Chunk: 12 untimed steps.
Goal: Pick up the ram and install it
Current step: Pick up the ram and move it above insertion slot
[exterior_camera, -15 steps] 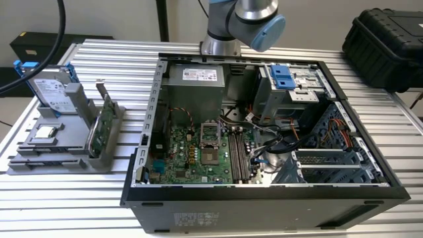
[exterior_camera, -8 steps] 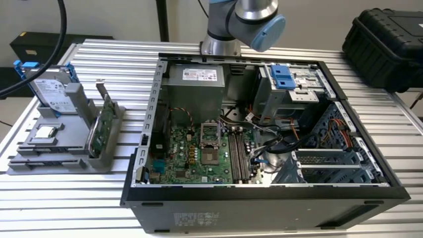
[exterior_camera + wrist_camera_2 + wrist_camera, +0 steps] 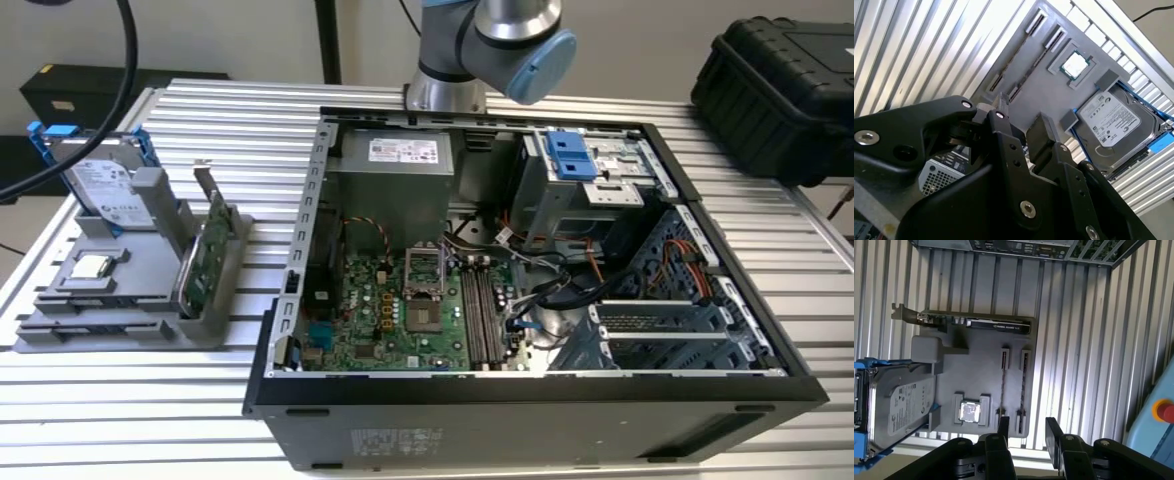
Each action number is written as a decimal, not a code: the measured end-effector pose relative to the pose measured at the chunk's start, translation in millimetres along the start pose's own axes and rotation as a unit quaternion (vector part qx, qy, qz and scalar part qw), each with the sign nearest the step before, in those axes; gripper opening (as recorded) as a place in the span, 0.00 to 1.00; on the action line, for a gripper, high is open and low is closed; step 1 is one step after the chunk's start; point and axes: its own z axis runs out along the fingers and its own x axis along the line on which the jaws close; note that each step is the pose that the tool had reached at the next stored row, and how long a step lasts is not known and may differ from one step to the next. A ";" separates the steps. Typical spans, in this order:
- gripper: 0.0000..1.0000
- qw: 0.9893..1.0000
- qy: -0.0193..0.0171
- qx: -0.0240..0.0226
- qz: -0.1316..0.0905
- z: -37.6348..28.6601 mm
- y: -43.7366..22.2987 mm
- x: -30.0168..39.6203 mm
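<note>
While the pincer (image 3: 1028,423) hangs spread and empty over one gray holder (image 3: 949,385), two thin strips, seemingly ram (image 3: 1002,385) seen edge-on, sit in its slots near one chip (image 3: 969,411), one drive (image 3: 901,407) and one green card (image 3: 200,262). One open computer (image 3: 534,390) stands on the ribbed metal table (image 3: 134,410), with a black case (image 3: 781,85) behind.

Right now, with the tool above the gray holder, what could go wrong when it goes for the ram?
The tool hangs open over the holder, where two thin ram sticks stand on edge close together; a finger might knock the neighbour. The bare processor lies just beside them and could be struck. In the case, loose cables lie next to the memory slots and might snag.
</note>
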 end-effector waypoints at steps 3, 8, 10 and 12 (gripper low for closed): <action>1.00 1.000 0.000 0.000 0.000 1.8 -0.1 0.0; 1.00 1.000 0.000 0.000 0.000 4.6 -0.1 0.0; 1.00 1.000 0.000 0.000 0.000 5.9 -0.2 0.0; 1.00 1.000 0.000 0.000 0.000 7.0 -0.2 0.0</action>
